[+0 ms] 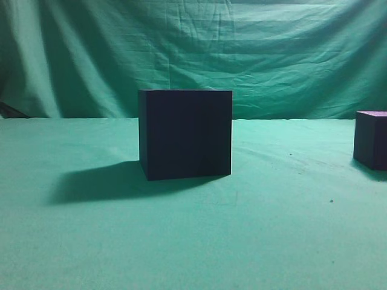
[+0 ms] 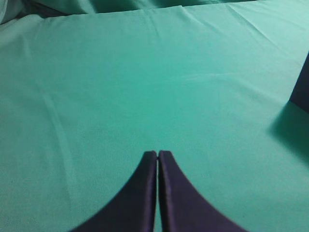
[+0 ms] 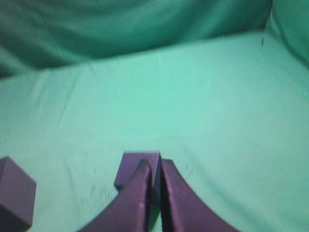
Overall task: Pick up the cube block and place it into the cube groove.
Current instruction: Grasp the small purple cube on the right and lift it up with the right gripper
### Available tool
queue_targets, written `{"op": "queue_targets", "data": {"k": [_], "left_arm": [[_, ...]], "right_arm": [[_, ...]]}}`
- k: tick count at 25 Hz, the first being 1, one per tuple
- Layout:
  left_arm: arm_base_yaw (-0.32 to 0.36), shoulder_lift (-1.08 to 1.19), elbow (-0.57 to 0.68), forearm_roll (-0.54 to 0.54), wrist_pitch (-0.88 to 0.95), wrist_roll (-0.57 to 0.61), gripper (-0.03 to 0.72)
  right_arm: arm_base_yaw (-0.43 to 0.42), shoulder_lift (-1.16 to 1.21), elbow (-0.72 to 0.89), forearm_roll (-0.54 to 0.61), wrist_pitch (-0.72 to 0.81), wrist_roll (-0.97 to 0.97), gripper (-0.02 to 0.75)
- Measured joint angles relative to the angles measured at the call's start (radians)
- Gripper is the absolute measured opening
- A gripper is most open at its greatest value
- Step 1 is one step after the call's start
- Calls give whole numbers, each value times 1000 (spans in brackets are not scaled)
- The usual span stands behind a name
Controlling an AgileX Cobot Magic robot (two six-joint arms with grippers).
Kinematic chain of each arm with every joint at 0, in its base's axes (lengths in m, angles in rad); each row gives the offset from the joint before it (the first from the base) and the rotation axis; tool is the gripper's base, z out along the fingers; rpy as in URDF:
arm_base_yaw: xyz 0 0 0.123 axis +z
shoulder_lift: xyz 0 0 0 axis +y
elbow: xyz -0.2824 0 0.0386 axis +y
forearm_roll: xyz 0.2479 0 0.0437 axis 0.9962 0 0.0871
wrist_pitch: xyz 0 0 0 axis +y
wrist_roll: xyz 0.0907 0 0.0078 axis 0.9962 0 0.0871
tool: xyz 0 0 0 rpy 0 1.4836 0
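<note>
While both arms are staying out of the exterior view, each wrist camera is showing its own tool. The left gripper is hovering over bare green cloth with its fingertips pressed together, pinching nothing. The right gripper is also sitting closed, angled down over a small purple block just past its tips; a second purple block is lying at lower left. Outside, the cube groove is standing mid-table, and the cube block is resting well apart at the right edge.
</note>
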Motion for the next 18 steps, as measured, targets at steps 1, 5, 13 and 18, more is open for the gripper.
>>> {"op": "queue_targets", "data": {"k": [1,5,13,18], "left_arm": [[0,0,0,0,0,0,0],[0,0,0,0,0,0,0],[0,0,0,0,0,0,0],[0,0,0,0,0,0,0]], "right_arm": [[0,60,-45,11,54,10,46],[0,254,-153,34,173,17,46],[16,644,-405,72,447,-181,46],[135,872,-538,56,509,-226,46]]}}
